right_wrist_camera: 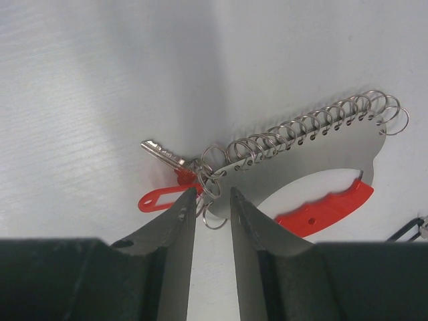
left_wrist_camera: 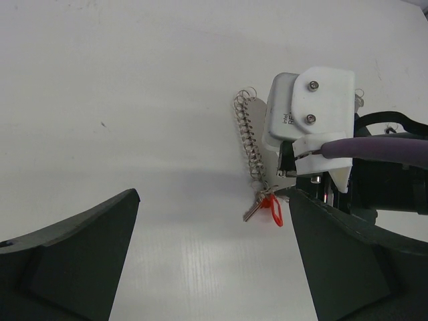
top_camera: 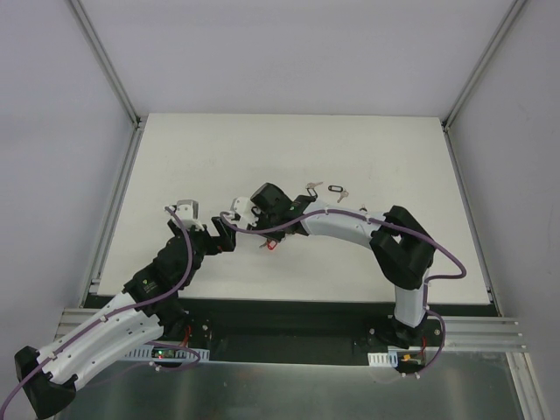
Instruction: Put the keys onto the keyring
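Observation:
The keyring (right_wrist_camera: pixel 301 160) is a grey metal plate with a row of small rings along one edge and a red arc (right_wrist_camera: pixel 328 207). A silver key (right_wrist_camera: pixel 162 154) with a red tag (right_wrist_camera: pixel 160 198) hangs on a ring at its end. My right gripper (right_wrist_camera: pixel 212 194) is part open just above that end of the keyring. In the left wrist view the keyring (left_wrist_camera: pixel 249 137) lies flat on the table, with the red-tagged key (left_wrist_camera: pixel 267 207) at its near end. My left gripper (left_wrist_camera: pixel 214 200) is open and empty just beside it. Three black-tagged keys (top_camera: pixel 317 185) (top_camera: pixel 339 190) (top_camera: pixel 362 207) lie on the table behind the right arm.
The white table (top_camera: pixel 289 149) has metal rails along its left and right sides. The right arm's white link (top_camera: pixel 341 226) spans the middle of the table. The two grippers meet close together near the red tag (top_camera: pixel 273 245).

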`<state>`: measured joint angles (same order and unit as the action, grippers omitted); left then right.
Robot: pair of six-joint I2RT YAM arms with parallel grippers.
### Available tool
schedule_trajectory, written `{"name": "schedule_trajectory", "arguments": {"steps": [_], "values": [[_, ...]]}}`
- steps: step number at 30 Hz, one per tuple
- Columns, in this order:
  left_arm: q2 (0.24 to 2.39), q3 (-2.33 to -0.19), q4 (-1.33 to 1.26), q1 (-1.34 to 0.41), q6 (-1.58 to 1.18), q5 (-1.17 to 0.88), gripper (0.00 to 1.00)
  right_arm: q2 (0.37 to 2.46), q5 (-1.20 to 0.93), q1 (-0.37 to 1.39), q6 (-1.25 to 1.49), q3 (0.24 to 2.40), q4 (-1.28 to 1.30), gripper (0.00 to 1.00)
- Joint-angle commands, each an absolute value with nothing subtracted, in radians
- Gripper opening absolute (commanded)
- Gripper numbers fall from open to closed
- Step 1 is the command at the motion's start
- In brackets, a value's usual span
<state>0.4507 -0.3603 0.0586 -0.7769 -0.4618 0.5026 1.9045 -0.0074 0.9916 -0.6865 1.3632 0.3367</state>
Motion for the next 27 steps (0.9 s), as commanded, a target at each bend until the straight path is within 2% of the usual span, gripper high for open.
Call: {"name": "schedule_trajectory", "arguments": {"steps": [1,21,27], "values": [[0.457,-0.351,0.063,-0.765,-0.46,0.52,0.95,1.916,-0.058,0.996,-0.721,1.41,0.364,0.29],[0.451,-0.345,0.064,-0.764,-0.465,0.526,0.95,1.968,-0.032,0.988,-0.749,1.417,0.362,0.28],[0.451,-0.347,0.063,-0.764,-0.463,0.526,0.95,1.977,-0.029,0.982,-0.75,1.42,0.357,0.2]]}}
